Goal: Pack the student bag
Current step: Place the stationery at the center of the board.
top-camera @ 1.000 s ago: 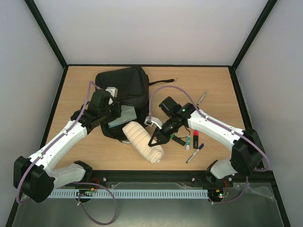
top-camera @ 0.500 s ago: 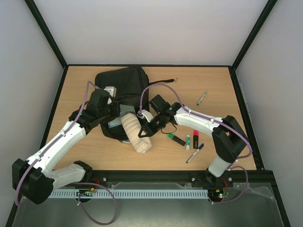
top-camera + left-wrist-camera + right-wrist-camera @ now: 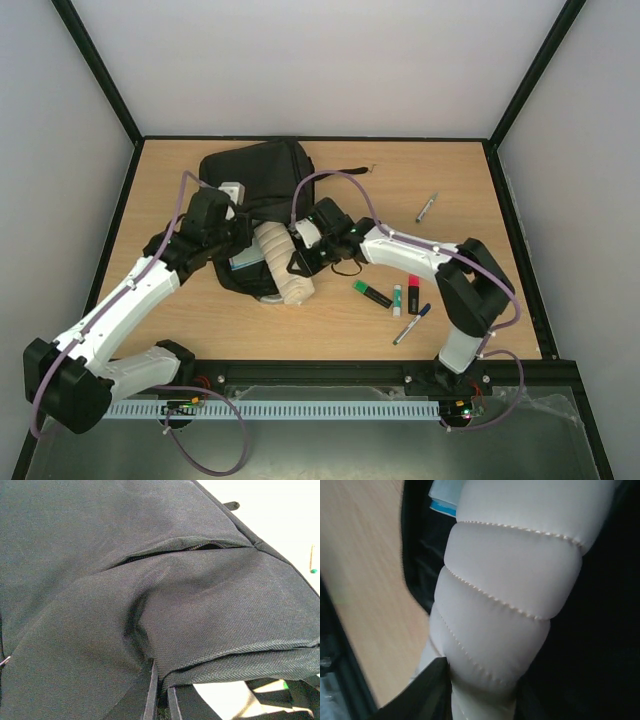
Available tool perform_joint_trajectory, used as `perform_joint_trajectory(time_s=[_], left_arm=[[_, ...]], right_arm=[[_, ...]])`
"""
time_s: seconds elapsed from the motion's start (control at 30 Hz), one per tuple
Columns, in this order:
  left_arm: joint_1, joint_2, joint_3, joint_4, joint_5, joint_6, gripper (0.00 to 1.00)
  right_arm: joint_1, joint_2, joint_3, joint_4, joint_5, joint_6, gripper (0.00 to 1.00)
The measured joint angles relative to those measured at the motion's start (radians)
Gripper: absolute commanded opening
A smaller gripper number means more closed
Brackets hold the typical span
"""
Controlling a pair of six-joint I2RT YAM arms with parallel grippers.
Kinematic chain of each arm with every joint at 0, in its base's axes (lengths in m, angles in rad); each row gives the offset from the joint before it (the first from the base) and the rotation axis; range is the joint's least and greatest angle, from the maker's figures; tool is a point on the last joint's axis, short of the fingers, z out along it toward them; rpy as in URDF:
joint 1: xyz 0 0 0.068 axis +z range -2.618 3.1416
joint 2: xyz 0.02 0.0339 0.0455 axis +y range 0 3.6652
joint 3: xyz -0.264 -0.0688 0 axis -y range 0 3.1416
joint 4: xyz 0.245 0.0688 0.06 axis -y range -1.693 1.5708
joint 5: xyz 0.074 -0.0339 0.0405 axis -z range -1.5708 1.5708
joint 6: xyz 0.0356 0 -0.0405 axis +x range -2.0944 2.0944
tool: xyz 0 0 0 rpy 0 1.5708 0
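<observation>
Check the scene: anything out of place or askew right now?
The cream pouch is only partly inside the bag; its near end juts out of the opening onto the table. One pen lies well apart from the other markers. Nothing looks spilled or damaged.

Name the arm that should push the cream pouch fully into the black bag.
Right. The right fingers straddle the cream quilted fabric pouch, its far end already in the mouth of the black soft fabric student bag. The left fingers are shut on its rim, holding it open.
</observation>
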Motion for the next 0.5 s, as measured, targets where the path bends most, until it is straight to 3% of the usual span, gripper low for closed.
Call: perform_joint_trajectory(time_s=[0.17,0.33,0.5], left_arm=[[0.000,-0.017,0.000,-0.008,-0.005,0.006,0.02],[0.000,-0.054,0.000,-0.011,-0.008,0.016,0.02],[-0.003,-0.065,0.000,-0.012,-0.010,0.037,0.02]], right_arm=[[-0.003,0.064,0.025,0.014,0.034,-0.020,0.56],[-0.005,0.004,0.018,0.011,0.035,-0.051,0.67],[-0.005,-0.140,-0.041,-0.019,0.032,-0.129,0.69]])
